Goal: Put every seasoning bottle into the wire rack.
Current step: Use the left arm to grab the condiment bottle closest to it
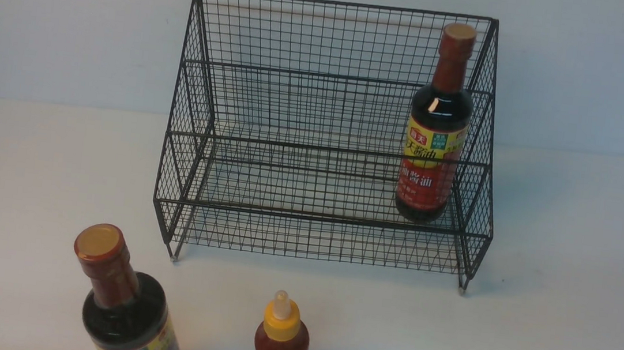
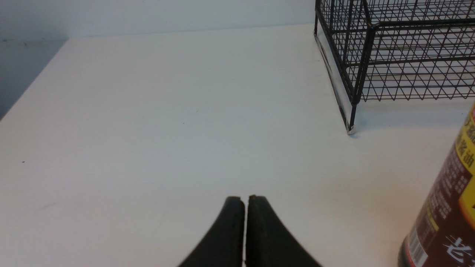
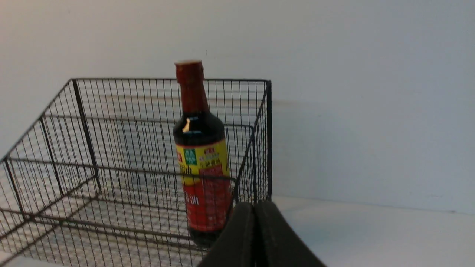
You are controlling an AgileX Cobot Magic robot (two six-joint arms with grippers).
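On my screens the rack [image 1: 307,216] stands at the far middle of the desk [image 1: 567,283], close to the wall. The first soy bottle [image 1: 434,147] is already inside it, upright on the lower front tier, next to the rack's right side wall. The second soy bottle [image 1: 124,306] stands on the desk in front of the rack, toward the left. The red sauce bottle [image 1: 281,340] stands to its right, apart from it, and both are outside the rack.

My left hand [image 2: 245,200] has its two fingers pressed together and carries nothing. It is low above bare desk. In the left wrist view the second soy bottle [image 2: 445,207] is off to one side of it, near but not touching. One front foot of the rack [image 2: 356,74] lies farther ahead.

My right hand [image 3: 255,205] also has its fingers pressed together and is empty. In the right wrist view it points at the right front corner of the rack [image 3: 85,122]. The first soy bottle [image 3: 202,155] stands just beyond the fingertips, behind the front wire. I see no contact between them.
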